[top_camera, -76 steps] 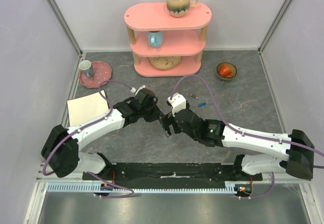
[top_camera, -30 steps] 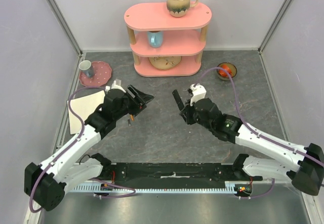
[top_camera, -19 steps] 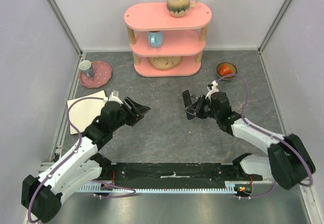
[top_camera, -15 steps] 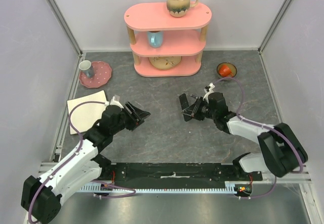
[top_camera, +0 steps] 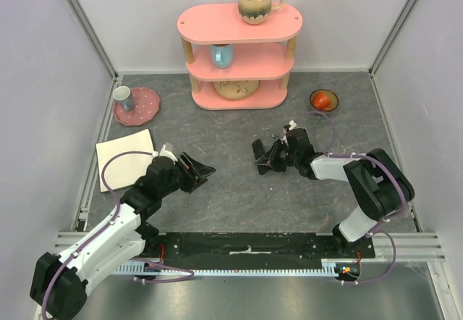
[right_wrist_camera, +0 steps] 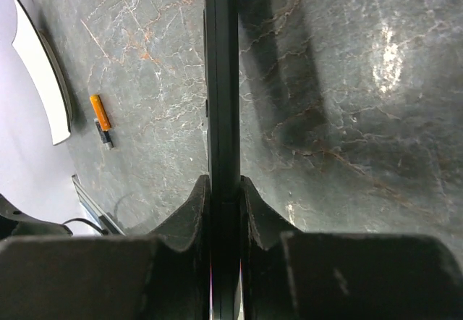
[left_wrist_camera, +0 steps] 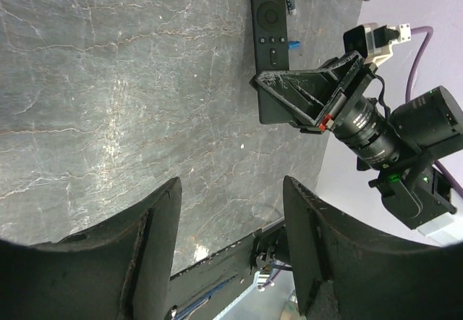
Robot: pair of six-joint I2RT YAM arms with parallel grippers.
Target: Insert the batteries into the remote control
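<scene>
- The right pincer [top_camera: 266,159] clamps one end of the slim black plastic remote control [left_wrist_camera: 269,30], near the middle of the grey marbled surface [top_camera: 224,204], well apart from its edges.
- The left pincer [left_wrist_camera: 231,186] stands wide and holds nothing, left of it, with open surface between them.
- The right wrist view alone shows an orange cylinder battery [right_wrist_camera: 100,110] just beside a dark grey battery [right_wrist_camera: 105,136]; the left wrist view alone shows a small blue battery [left_wrist_camera: 293,45] beside the remote control.
</scene>
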